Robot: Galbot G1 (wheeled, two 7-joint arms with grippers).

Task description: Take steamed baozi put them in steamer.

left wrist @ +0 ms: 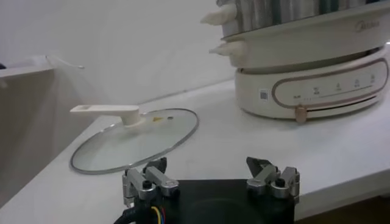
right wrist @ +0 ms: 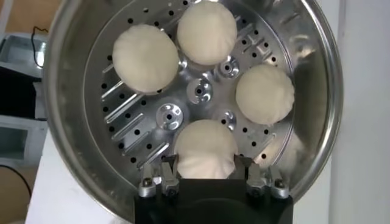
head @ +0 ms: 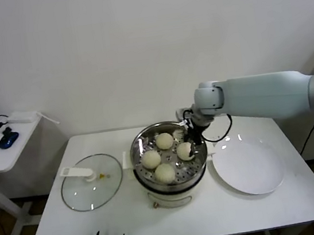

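A white worktop (head: 273,206) carries everything here, with the right arm reaching in over it from the robot's right side. Under that arm's tip stands the steamer (head: 171,180), a shiny steel pot on a white electric base, its perforated tray (right wrist: 152,109) holding all four steamed baozi (head: 165,141). On the far side of the pot from the right tool lies a glass lid (head: 91,182), flat on the worktop with its white handle up; on the arm's own side, just beside the pot, sits a flat white plate (head: 248,167).

The right tool (right wrist: 207,165) hangs low inside the pot at the edge nearest the plate. Its two fingers stand on either side of one bun (right wrist: 206,149), the metal tips (right wrist: 169,163) at the bun's flanks; whether they are pressing the dough or only bracketing it cannot be told (the bun rests on the tray either way). The other three buns lie beyond it on the tray, spaced around the centre boss, each apart from its neighbours.

The left tool (left wrist: 210,176) is parked low at the near edge of the worktop, its fingers spread wide with nothing between them. From there the lid lies just ahead and the steamer's base (left wrist: 317,85) rises beyond.
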